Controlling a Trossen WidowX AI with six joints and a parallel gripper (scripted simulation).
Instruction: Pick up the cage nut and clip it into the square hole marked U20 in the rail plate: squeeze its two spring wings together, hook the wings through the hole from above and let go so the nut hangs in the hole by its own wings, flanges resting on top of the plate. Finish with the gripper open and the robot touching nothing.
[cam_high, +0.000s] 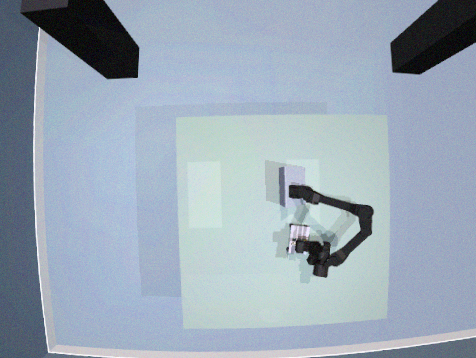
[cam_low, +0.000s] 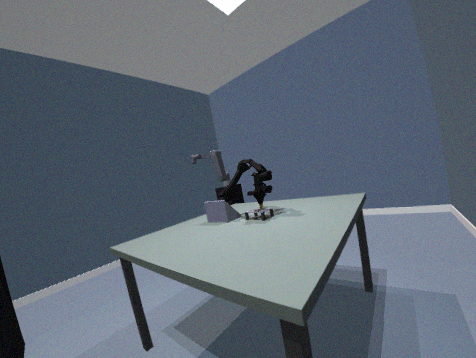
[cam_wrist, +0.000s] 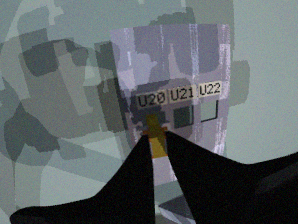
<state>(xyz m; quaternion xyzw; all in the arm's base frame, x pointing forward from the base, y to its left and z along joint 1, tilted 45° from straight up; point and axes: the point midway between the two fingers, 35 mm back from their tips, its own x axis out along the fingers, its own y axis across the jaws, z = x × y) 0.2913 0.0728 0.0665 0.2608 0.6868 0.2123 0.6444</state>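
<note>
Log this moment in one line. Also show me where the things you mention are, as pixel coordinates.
gripper (cam_high: 299, 246) (cam_low: 260, 204) (cam_wrist: 156, 139): shut on nut (cam_wrist: 157, 145) | place: by U20 in plate (cam_wrist: 178, 65) | seated: cannot tell | release: not done

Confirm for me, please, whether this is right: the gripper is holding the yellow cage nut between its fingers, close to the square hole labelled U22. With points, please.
The hole is wrong: the wrist view shows the gripper (cam_wrist: 156, 139) holding the yellow cage nut (cam_wrist: 159, 148) close to the hole labelled U20, not U22.

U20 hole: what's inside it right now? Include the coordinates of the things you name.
The yellow cage nut (cam_wrist: 159, 148), held in the tool (cam_wrist: 156, 139), covers part of the view; whether any of it is inside can't be seen.
</note>
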